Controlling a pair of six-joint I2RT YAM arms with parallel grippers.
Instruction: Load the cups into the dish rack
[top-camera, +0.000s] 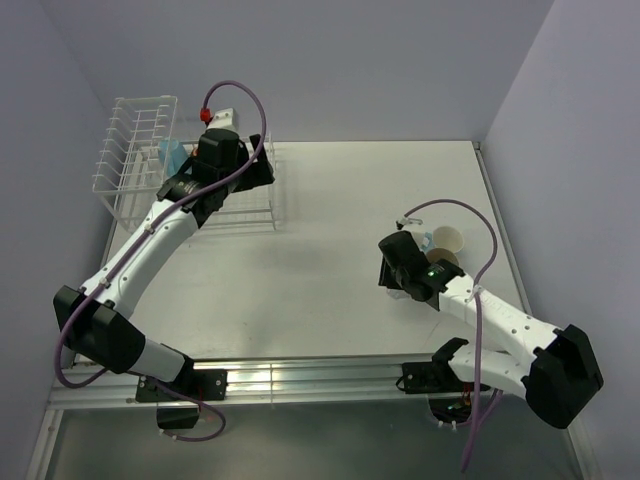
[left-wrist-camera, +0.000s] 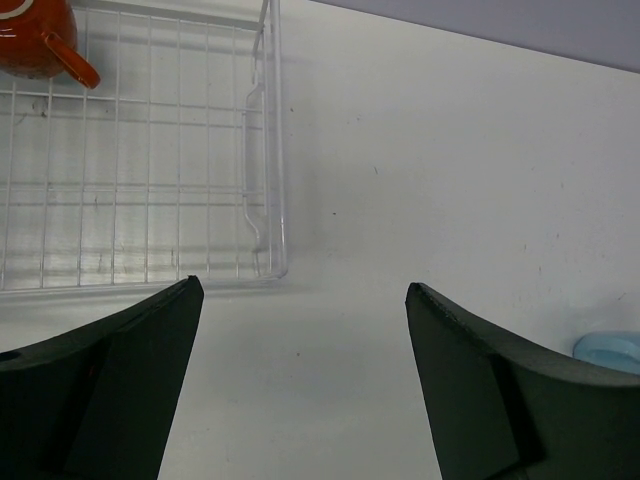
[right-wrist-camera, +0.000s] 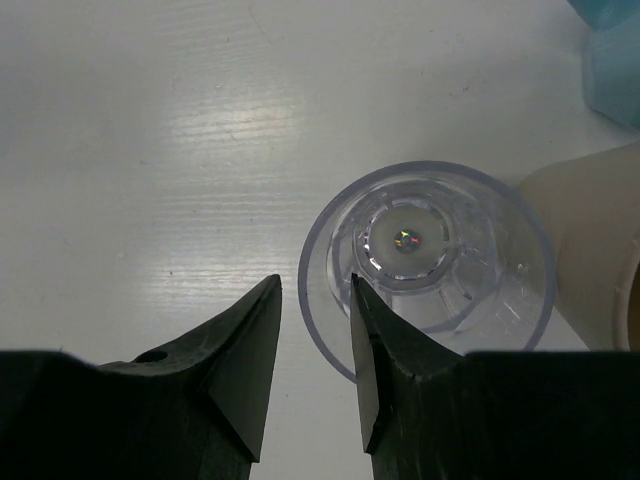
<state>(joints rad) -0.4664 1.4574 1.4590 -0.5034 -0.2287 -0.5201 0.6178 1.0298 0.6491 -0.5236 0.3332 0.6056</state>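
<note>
The white wire dish rack (top-camera: 140, 150) stands at the far left. A light blue mug (top-camera: 172, 152) sits in it. The squat red-orange cup (left-wrist-camera: 40, 40) lies in the basket section (left-wrist-camera: 150, 150). My left gripper (left-wrist-camera: 300, 300) hovers over the rack's right end (top-camera: 250, 172), open wide and empty. My right gripper (right-wrist-camera: 315, 285) is closing. It straddles the rim of the clear tumbler (right-wrist-camera: 430, 260), with one finger inside and one outside. The beige cup (right-wrist-camera: 590, 250) and the second light blue mug (right-wrist-camera: 612, 60) stand right beside the tumbler. In the top view my right gripper (top-camera: 408, 252) covers the tumbler.
The beige cup (top-camera: 447, 242) and the blue mug (top-camera: 422, 240) cluster near the table's right edge. The blue mug's rim also shows low right in the left wrist view (left-wrist-camera: 610, 352). Walls close in on the left, back and right.
</note>
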